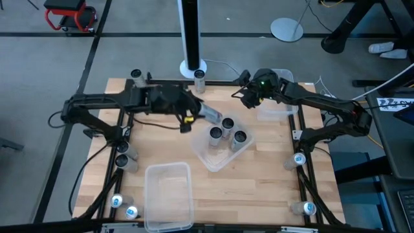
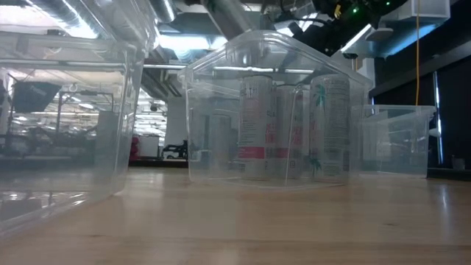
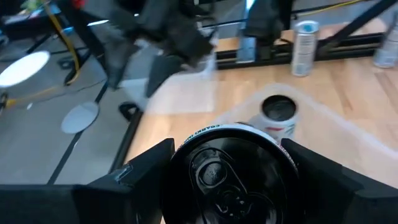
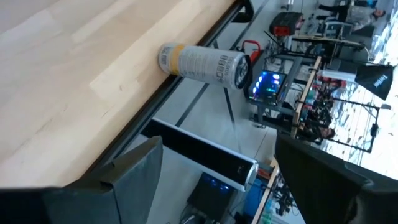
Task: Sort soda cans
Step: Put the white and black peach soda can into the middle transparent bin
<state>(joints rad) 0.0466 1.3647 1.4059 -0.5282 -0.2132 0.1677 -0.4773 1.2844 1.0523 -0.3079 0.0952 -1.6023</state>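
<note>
The left gripper (image 1: 197, 114) is clamped on a silver-grey soda can with a dark top (image 1: 212, 116), carrying it just over the rim of the clear rectangular plastic bin (image 1: 213, 159) that sits askew at the middle of the pale wooden table (image 1: 259, 188) — held there, it seems, so the can can join the three dark-topped cans (image 1: 227, 130) already standing upright inside. In the left wrist view the can's dark lid (image 3: 227, 177) sits between the two dark fingers (image 3: 146, 171), which press its sides, so its long axis runs straight out along the gripper; from above it lies tilted, close to level, bottom end toward the bin. It would likely need swinging upright before release. The right gripper (image 1: 249, 94) hovers by the table's far edge beside a second clear bin (image 1: 279, 110), its fingers spread and gripping nothing — probably waiting. Pale-topped cans (image 1: 299, 158) stand along the table's sides, unsorted, and a third clear bin (image 1: 169, 194) waits at the near edge, presumably for them.
</note>
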